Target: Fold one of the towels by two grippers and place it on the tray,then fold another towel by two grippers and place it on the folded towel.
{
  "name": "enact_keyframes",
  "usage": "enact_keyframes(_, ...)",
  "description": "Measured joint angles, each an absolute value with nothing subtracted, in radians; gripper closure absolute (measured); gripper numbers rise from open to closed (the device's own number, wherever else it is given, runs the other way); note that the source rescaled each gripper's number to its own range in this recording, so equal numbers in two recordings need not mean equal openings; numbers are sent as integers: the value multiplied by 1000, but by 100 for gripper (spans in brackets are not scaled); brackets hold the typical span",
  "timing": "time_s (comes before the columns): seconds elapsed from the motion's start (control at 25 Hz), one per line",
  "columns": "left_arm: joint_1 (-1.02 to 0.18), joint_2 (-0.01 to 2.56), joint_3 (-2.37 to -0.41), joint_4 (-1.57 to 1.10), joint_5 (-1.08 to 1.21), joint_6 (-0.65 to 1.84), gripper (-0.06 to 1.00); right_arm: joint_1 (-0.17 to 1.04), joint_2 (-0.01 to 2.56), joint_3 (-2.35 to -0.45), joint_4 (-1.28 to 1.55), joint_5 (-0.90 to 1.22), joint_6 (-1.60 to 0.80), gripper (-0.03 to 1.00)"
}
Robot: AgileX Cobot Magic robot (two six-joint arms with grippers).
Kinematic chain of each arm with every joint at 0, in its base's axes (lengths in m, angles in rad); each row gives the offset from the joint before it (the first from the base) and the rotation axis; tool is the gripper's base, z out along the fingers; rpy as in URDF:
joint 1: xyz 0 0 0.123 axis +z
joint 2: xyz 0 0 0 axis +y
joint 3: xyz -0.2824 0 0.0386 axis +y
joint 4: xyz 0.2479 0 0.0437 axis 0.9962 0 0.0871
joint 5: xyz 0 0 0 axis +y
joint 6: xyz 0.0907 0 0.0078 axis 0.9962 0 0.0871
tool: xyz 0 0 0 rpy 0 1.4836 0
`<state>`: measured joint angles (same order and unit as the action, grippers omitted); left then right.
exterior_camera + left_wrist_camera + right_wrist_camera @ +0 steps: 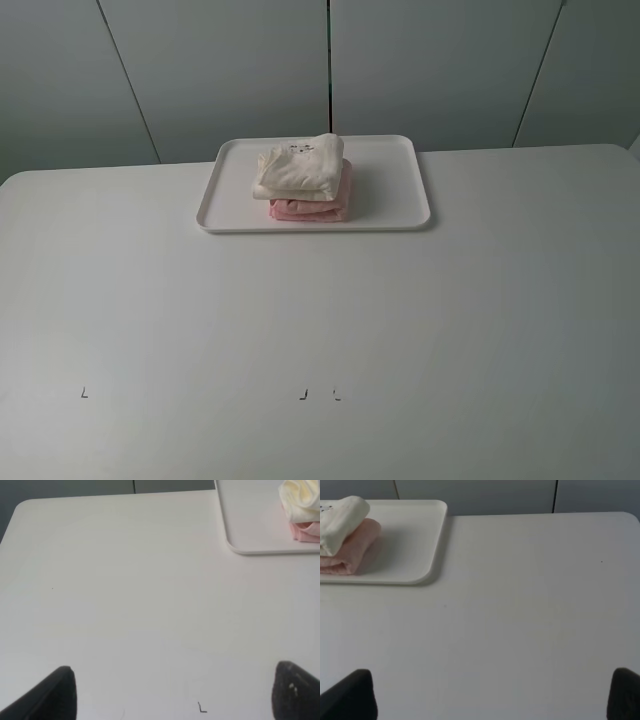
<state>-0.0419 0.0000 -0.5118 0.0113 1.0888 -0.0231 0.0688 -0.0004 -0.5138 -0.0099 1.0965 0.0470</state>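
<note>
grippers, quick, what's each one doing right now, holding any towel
left gripper: open, holding nothing, over bare table.
right gripper: open, holding nothing, over bare table.

pink towel (308,208) mostly covered (by cream towel (300,167))

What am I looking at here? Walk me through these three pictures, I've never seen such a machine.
It is a two-armed robot at a white table. One picture comes from a camera mounted high, facing the table; no arm shows in it. The other two come from cameras on each wrist: the dark shapes at their lower corners are the left gripper and the right gripper, both open and holding nothing. On the table lies a white tray. On it sits a folded pink towel with a folded cream towel stacked on top.
</note>
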Motion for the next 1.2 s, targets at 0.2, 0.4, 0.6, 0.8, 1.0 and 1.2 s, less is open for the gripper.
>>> enact_keyframes(0.2, -42, 0, -512, 11, 1089, -23, -6, 69, 0, -514, -8, 1096, 47, -3)
enact_keyframes(0.4, -42, 0, -512, 11, 1089, -23, -6, 69, 0, -514, -8, 1096, 47, -3)
enact_keyframes(0.6, -42, 0, -512, 11, 1089, -30, -6, 69, 0, -514, 11, 1096, 30, -3)
enact_keyframes(0.8, -42, 0, -512, 15, 1089, -42, -6, 69, 0, -514, 15, 1096, 29, -3)
enact_keyframes(1.0, -42, 0, -512, 15, 1089, -42, -6, 69, 0, -514, 15, 1096, 33, -3)
enact_keyframes(1.2, -42, 0, -512, 15, 1089, -42, -6, 69, 0, -514, 15, 1096, 33, -3)
